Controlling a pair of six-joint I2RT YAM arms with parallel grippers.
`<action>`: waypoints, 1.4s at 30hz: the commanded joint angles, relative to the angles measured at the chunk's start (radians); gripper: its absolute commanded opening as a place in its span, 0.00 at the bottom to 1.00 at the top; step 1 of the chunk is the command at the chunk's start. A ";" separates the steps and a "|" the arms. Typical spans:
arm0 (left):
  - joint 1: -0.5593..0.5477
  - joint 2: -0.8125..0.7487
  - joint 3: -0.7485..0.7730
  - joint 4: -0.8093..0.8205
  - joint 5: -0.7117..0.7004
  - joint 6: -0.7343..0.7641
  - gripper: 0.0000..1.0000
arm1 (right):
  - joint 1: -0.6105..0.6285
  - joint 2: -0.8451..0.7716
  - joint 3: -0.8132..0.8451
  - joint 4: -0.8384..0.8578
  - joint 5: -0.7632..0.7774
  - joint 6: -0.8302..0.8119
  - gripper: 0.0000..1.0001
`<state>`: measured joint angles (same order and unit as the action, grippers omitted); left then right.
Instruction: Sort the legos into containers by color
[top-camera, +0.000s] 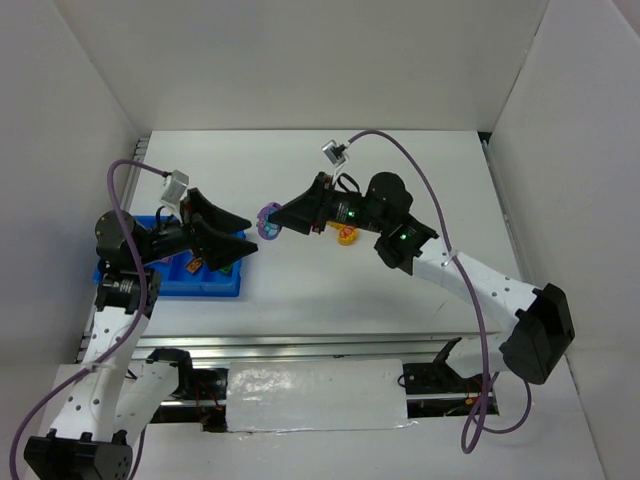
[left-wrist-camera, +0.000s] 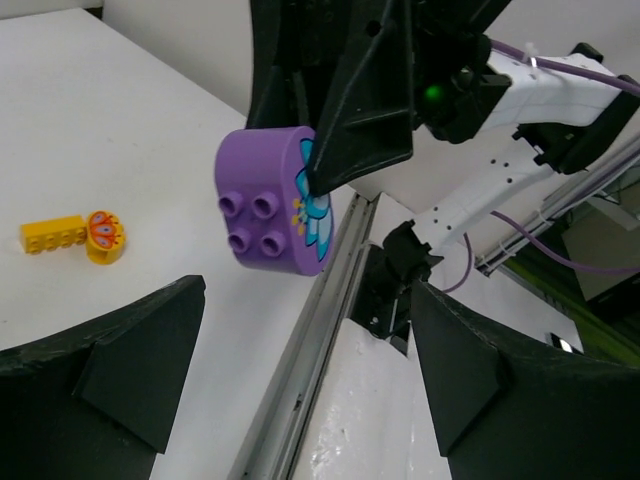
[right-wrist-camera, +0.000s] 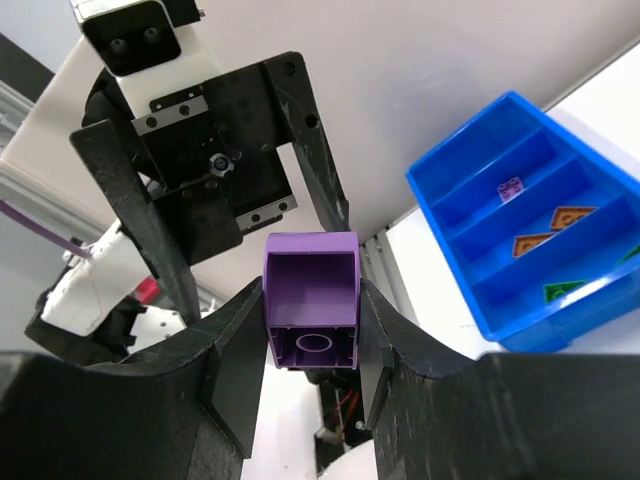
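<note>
Purple lego (right-wrist-camera: 310, 310) is pinched in your right tool (top-camera: 277, 222), jaws nearly closed on its sides, in mid-air. Your left tool (top-camera: 250, 236) faces it, jaws spread wide and empty, the brick just ahead of its fingertips, not touching. Below the left tool sits the tray (top-camera: 170, 288), with a purple piece (right-wrist-camera: 511, 188), orange pieces (right-wrist-camera: 565, 217) and a green piece (right-wrist-camera: 560, 292) in separate compartments. Below the right tool, a yellow lego (left-wrist-camera: 52, 235) and an orange one (left-wrist-camera: 105, 236) touch on the table (top-camera: 330, 290).

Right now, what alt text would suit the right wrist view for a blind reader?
The right gripper pinches a purple brick, facing the open left gripper. At right, a blue tray holds small purple, orange and green pieces in separate compartments.
</note>
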<state>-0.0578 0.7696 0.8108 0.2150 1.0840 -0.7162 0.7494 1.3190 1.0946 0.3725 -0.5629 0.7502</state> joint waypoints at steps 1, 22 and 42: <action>-0.019 -0.001 0.022 0.092 0.053 -0.055 0.95 | 0.016 0.012 0.044 0.156 -0.014 0.050 0.00; -0.039 0.008 -0.027 0.499 0.123 -0.364 0.82 | 0.070 0.089 0.097 0.312 -0.269 0.055 0.00; -0.062 0.030 0.030 0.290 0.133 -0.212 0.11 | 0.096 0.125 0.162 0.244 -0.258 -0.018 0.00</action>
<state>-0.1104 0.8017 0.7841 0.5388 1.2198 -0.9943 0.8257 1.4391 1.2083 0.5926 -0.8127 0.7467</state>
